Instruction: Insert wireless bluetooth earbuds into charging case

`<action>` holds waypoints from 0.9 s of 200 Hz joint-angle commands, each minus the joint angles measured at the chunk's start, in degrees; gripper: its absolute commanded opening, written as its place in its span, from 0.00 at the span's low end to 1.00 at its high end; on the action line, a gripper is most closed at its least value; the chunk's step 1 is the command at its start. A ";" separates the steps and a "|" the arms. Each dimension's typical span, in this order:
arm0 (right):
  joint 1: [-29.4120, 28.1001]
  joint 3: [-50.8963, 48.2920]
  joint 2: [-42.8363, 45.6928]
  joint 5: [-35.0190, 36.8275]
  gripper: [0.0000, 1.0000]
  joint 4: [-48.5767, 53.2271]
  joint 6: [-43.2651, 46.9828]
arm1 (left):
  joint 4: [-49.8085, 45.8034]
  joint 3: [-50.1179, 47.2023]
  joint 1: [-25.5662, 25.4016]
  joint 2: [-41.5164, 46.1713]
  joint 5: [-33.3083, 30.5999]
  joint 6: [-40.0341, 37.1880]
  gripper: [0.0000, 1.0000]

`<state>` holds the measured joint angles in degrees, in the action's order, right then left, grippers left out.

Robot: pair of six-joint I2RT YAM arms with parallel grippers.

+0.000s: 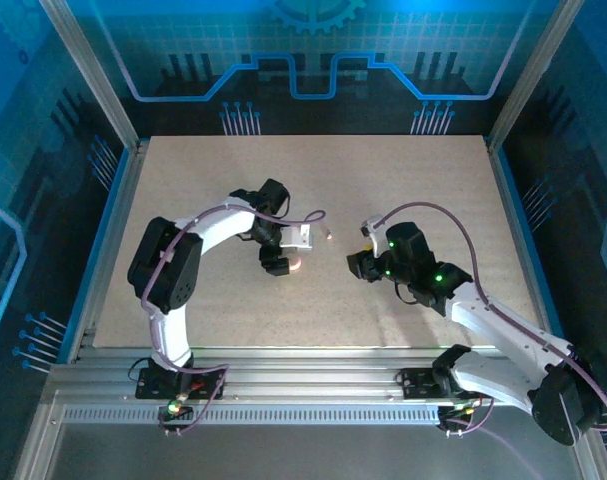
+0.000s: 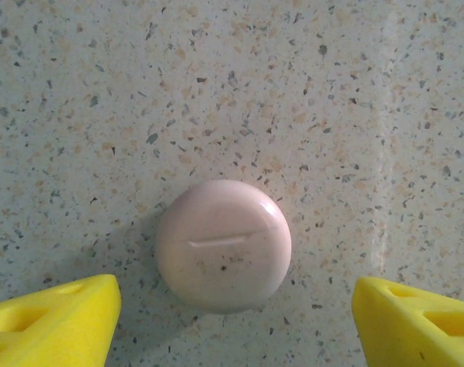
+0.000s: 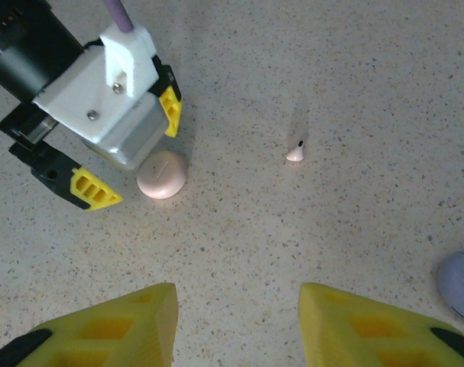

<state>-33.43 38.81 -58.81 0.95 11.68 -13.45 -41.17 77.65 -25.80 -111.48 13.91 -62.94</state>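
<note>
Earbud (image 3: 296, 151), centre of desk (image 1: 433, 200), judged tiny, light, slippery; grip across its stubby body. Left pincer (image 2: 235, 302) open astride case (image 2: 223, 245); right pincer (image 3: 238, 306) open, empty.

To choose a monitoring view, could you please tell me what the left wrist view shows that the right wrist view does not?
Left wrist adds: bare table between the pink case and the yellow fingers flanking it. Right wrist adds: the whole left gripper, a pale earbud lying apart, a greyish-lilac object at the edge. Both share: the closed pink case on the speckled table.
</note>
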 commanded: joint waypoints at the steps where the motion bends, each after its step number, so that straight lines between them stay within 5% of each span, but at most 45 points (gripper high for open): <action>1: -0.58 -0.83 -0.03 -1.49 0.46 -2.63 1.45 | 0.35 1.76 -0.64 -2.01 0.79 0.88 0.80; 118: -0.53 -0.62 0.20 -6.14 0.46 -2.25 5.61 | 2.93 0.49 -0.65 -4.99 -0.54 1.85 0.75; 180: -0.42 -1.19 1.41 -5.05 0.47 -1.40 3.91 | 7.04 -2.96 -0.74 -2.66 -2.74 1.85 0.49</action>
<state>-33.43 38.57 -58.70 -3.64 10.59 -8.95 -35.66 77.34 -26.41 -115.31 11.88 -61.08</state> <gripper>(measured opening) 0.465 0.531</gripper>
